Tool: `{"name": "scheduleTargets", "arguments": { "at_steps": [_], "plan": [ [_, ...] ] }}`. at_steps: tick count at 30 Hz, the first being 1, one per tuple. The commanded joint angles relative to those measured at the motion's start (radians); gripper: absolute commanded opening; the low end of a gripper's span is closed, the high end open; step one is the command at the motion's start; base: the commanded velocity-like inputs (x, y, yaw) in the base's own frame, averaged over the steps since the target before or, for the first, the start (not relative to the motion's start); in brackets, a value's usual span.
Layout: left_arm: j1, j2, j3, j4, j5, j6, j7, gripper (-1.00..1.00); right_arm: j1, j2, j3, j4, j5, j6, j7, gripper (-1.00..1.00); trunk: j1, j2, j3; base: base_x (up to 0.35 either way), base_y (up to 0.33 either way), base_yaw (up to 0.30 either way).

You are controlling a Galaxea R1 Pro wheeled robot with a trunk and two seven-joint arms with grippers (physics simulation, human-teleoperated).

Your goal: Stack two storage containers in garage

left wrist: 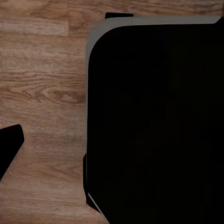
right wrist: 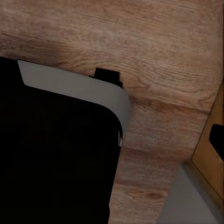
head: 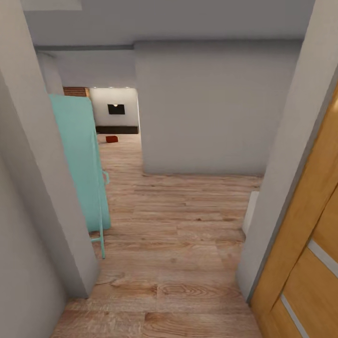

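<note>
Far down the hallway, one small orange-red storage container [head: 111,139] sits on the light wood floor of the living room [head: 117,123], below a dark wall TV [head: 116,109]. It is many steps away from me. In the left wrist view a dark fingertip [left wrist: 10,150] pokes in at the edge over wood planks. The right wrist view has a similar dark fingertip [right wrist: 217,135] at its edge. Neither view lets me judge how the jaws stand. The garage is out of view.
I stand in a narrow doorway between grey walls [head: 42,197]. A teal free-standing board is on the left, a wooden door [head: 305,244] on the right. A grey wall block [head: 211,108] faces me; the passage runs past its left. My black base [left wrist: 154,121] shows below.
</note>
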Motion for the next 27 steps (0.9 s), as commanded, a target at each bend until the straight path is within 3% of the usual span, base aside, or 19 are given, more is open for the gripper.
{"name": "scheduleTargets", "arguments": {
  "at_steps": [1, 27],
  "plan": [
    [0.000, 0.000, 0.002, -0.001, 0.002, -0.001, 0.001, 1.00, 0.000, 0.001, 0.008, 0.003, -0.010, -0.004, 0.006, 1.00, 0.001, 0.000, -0.001, 0.320, 0.000, 0.000],
    [0.000, 0.000, 0.002, -0.001, 0.002, -0.002, 0.001, 1.00, 0.000, 0.001, 0.010, 0.003, -0.009, -0.009, 0.006, 1.00, 0.001, 0.000, -0.001, 0.320, 0.000, 0.000]
  ]
}}
